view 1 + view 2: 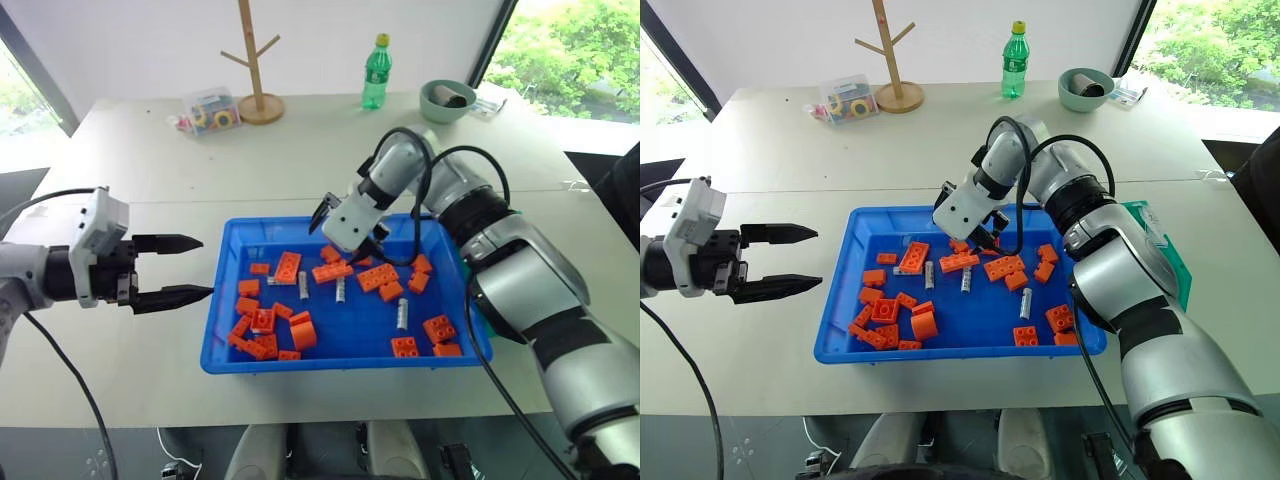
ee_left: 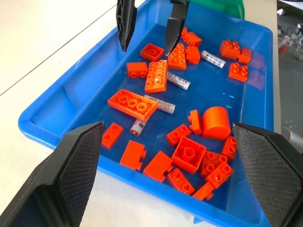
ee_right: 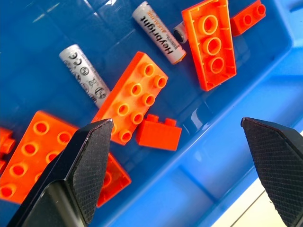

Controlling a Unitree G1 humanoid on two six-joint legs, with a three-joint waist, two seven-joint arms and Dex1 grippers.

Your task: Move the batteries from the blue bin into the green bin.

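The batteries are seen lying flat on the floor of the blue bin, scattered among orange bricks: two near the middle, a third further toward the robot's right, and a fourth tucked against a long brick near the far left part. In the right wrist view, printed lettering is readable on one battery, and another battery is shown just beside a long studded brick; neither is touched by the fingers. The left wrist view gives the whole tray lengthwise, with a rounded orange block and the right gripper's two black tips hanging over the far bricks.

The green bin is made out in the right eye view, standing just beside the blue bin's right wall and largely hidden behind the right forearm.

The right gripper is held above the far middle of the tray, pointed steeply down, its jaws spread wide and empty. The left gripper hovers over bare table just outside the tray's left rim, jaws parted, nothing held.

Open tabletop is left on the tray's left and far sides. Well beyond stand a wooden rack, a green bottle, a clear box of rings and a pale bowl.
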